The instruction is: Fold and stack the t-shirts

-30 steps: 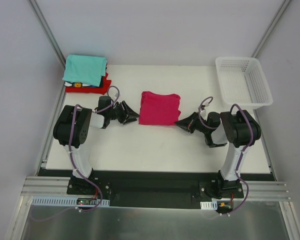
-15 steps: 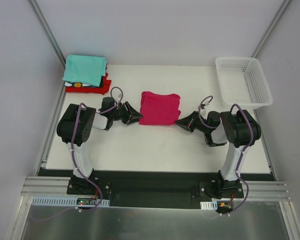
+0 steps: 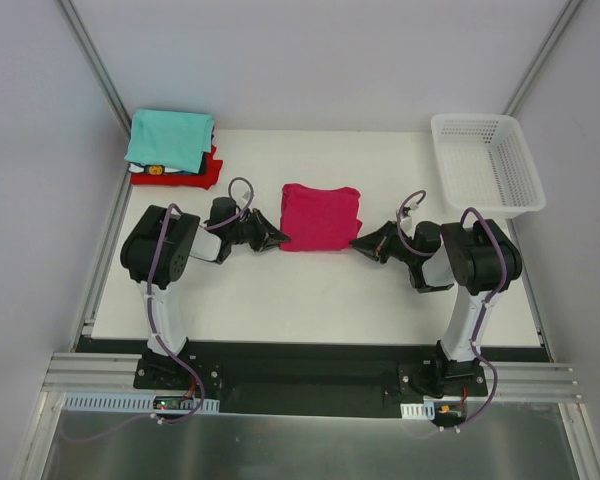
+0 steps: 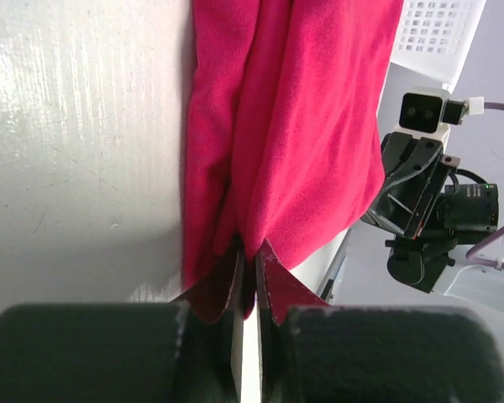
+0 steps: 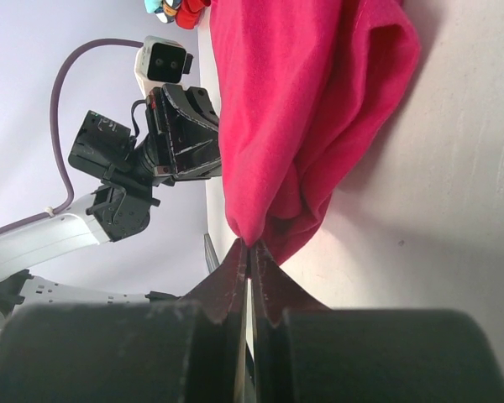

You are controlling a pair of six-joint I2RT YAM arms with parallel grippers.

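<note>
Magenta t-shirt (image 3: pixel 320 216), left jaws now closed onto its corner, right jaws pinching another.

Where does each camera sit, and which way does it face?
Top: above and behind the arms, looking down on the table; both arms show, left gripper and right gripper at the pink shirt.
Left wrist: on the left arm, facing right along shut fingers pinching the shirt; right arm beyond.
Right wrist: mirrored, facing left; left arm beyond.
Shared: all see the shirt.
</note>
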